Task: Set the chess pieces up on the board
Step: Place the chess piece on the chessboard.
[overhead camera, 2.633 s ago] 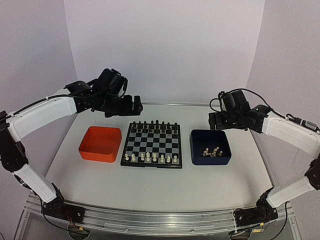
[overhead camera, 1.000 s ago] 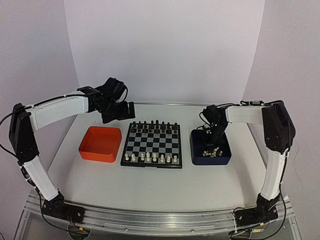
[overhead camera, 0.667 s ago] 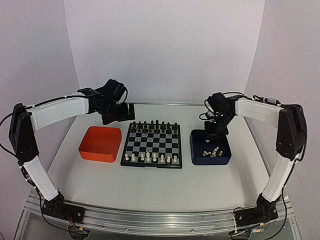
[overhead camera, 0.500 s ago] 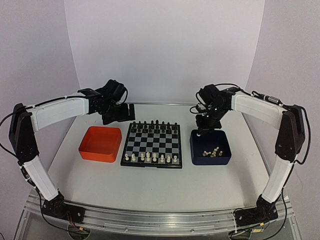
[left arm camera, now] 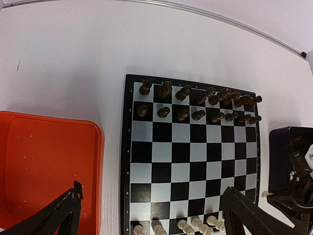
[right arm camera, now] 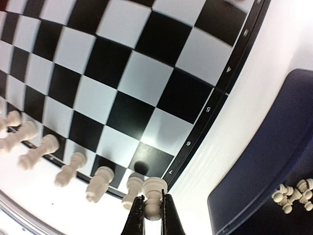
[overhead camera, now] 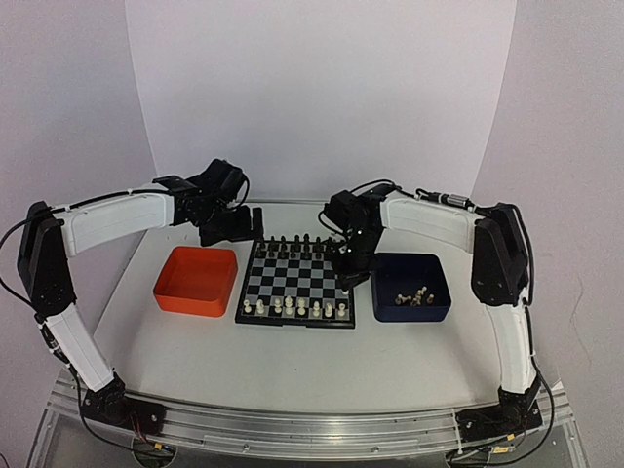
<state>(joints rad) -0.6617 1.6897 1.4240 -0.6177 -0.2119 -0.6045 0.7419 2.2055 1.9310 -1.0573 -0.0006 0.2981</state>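
Note:
The board [overhead camera: 295,283] lies mid-table, black pieces [overhead camera: 300,244] on its two far rows and several cream-white chess pieces [overhead camera: 292,308] along its near row. My right gripper [overhead camera: 347,280] hangs over the board's near right corner. In the right wrist view it [right arm camera: 152,204] is shut on a white pawn [right arm camera: 153,195], base down, just above a dark square by the rim [right arm camera: 215,105]. More white pieces [overhead camera: 414,295] lie loose in the dark blue tray [overhead camera: 434,312]. My left gripper [overhead camera: 237,224] hovers open beyond the board's far left corner, holding nothing; its fingers [left arm camera: 51,219] frame the board [left arm camera: 190,147].
An orange tray [overhead camera: 196,281] sits left of the board and holds nothing. The blue tray [right arm camera: 274,161] stands close to the board's right side, with a narrow strip of white table between them. Purple walls close in behind and at both sides.
My right gripper has lifted out of the blue tray with a white pawn and swung left to the board's near right corner. The left arm has come down lower.

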